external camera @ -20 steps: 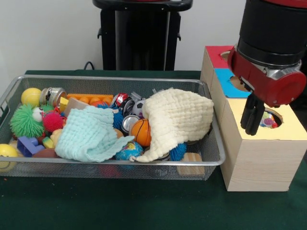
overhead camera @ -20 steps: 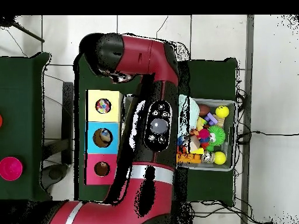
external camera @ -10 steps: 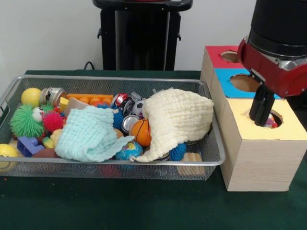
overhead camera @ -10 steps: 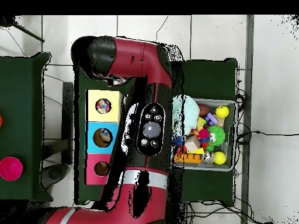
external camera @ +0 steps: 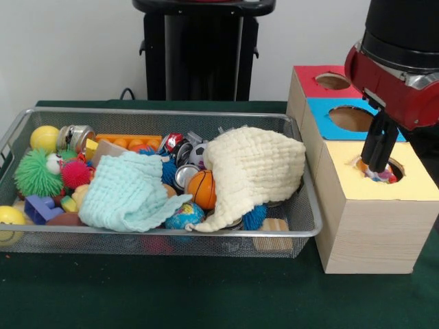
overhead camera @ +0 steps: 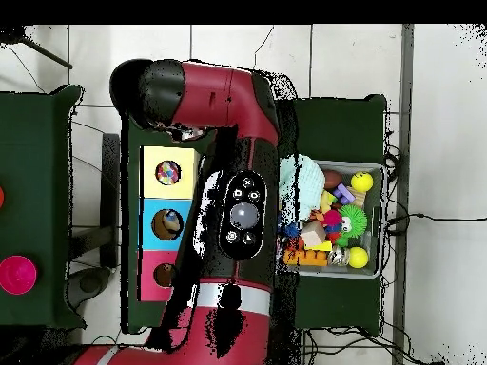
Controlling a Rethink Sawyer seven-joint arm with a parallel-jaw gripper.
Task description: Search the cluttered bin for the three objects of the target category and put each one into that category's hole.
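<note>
Three holes top the wooden box (external camera: 363, 205): the red section (external camera: 312, 81) farthest back, the blue section (external camera: 326, 110) in the middle and the yellow section (external camera: 405, 181) nearest the camera. A multicoloured ball (external camera: 384, 173) sits in the yellow hole, seen also from above (overhead camera: 168, 173). The gripper (external camera: 376, 164) hangs at that hole's rim, its dark tip just beside the ball; it is closed, and nothing shows in its hold. To the box's left on the green table (external camera: 206, 295) stands the wire bin (external camera: 171, 243), full of clutter: a cream cloth (external camera: 257, 168) and a mint cloth (external camera: 127, 192) draped over toys, a small basketball (external camera: 202, 188) between them, a globe ball (external camera: 184, 216) below, a green spiky ball (external camera: 36, 173) and a yellow ball (external camera: 44, 137) at the left end.
</note>
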